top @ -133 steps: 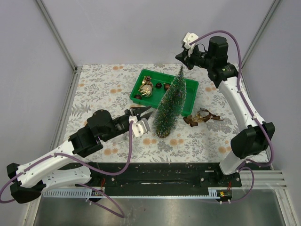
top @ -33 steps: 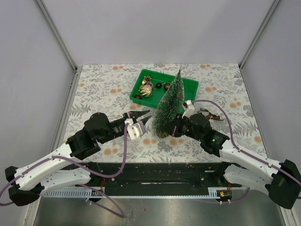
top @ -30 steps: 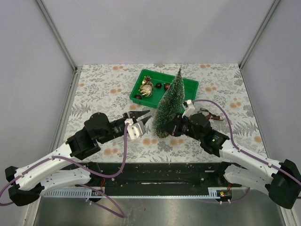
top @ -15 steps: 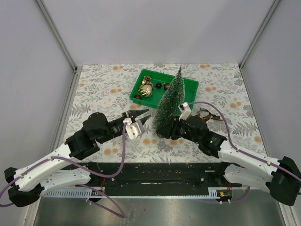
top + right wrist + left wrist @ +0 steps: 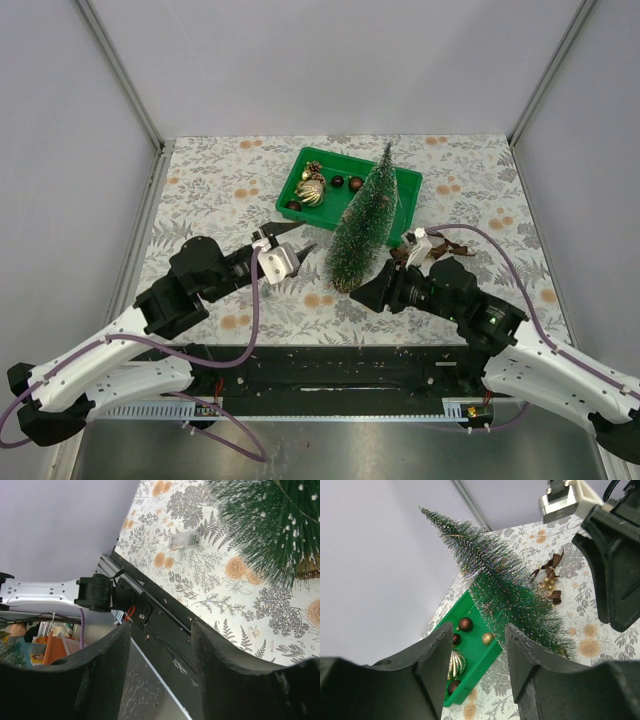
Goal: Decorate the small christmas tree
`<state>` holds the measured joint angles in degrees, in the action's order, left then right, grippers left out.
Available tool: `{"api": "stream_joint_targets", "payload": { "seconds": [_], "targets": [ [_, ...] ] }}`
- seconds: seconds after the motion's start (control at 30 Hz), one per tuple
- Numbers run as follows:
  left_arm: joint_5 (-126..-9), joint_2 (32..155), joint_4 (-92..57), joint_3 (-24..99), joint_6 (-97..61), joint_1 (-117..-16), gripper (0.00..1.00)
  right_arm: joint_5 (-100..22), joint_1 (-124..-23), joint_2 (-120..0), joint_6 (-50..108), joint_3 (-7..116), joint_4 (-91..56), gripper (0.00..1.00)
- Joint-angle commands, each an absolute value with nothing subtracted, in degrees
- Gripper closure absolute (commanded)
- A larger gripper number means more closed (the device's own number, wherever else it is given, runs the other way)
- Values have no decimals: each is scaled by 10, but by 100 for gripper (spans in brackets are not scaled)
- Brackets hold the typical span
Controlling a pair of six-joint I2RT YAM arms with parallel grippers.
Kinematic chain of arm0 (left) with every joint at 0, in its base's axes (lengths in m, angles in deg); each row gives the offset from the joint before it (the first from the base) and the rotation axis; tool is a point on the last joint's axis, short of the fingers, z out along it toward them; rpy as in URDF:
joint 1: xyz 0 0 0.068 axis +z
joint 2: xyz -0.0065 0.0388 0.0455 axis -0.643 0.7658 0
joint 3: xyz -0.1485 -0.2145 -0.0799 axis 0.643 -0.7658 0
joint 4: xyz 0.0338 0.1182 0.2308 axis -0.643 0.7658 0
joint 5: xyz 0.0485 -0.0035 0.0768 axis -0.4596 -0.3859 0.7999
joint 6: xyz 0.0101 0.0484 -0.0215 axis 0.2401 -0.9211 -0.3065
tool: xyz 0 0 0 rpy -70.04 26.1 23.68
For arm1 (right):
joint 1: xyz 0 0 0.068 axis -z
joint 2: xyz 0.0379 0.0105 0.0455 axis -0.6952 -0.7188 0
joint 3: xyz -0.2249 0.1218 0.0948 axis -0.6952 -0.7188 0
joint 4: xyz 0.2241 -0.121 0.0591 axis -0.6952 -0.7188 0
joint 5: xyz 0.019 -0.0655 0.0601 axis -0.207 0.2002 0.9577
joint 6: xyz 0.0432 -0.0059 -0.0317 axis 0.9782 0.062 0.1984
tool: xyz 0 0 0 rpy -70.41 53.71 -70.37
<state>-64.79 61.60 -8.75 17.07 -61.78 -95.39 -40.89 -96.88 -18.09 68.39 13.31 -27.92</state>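
The small christmas tree (image 5: pixel 362 222) stands on its wooden base on the flowered table, leaning slightly, in front of the green tray (image 5: pixel 404 205). My left gripper (image 5: pixel 303 237) is open, a little left of the tree, with nothing between its fingers. In the left wrist view the tree (image 5: pixel 510 590) and the tray (image 5: pixel 479 666) lie beyond the open left gripper (image 5: pixel 480 630). My right gripper (image 5: pixel 366 298) is open and empty, about halfway up the tree on its near right. The right wrist view has the tree's lower bristles (image 5: pixel 270 525) at the upper right, apart from the right gripper (image 5: pixel 162 630).
The tray holds a ribbed gold ball (image 5: pixel 310 192), small dark balls (image 5: pixel 354 183) and a little pine cone (image 5: pixel 314 167). A brown ribbon bow (image 5: pixel 437 246) lies right of the tree, behind the right arm. The black rail (image 5: pixel 330 372) runs along the table's near edge.
My right gripper has come down from the far right to the tree's near right and opened. The left gripper has opened wider and drawn slightly left. The tree stays standing.
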Motion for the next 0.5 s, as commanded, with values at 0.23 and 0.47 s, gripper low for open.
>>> {"api": "stream_joint_targets", "payload": {
  "seconds": [0.23,0.47],
  "targets": [
    [-611,634,-84,235,-479,-914,22,-402,-974,-167,579,358,-490,32],
    [-648,711,83,366,-405,-838,1,-544,-974,-190,495,480,-564,16]
  ]
}}
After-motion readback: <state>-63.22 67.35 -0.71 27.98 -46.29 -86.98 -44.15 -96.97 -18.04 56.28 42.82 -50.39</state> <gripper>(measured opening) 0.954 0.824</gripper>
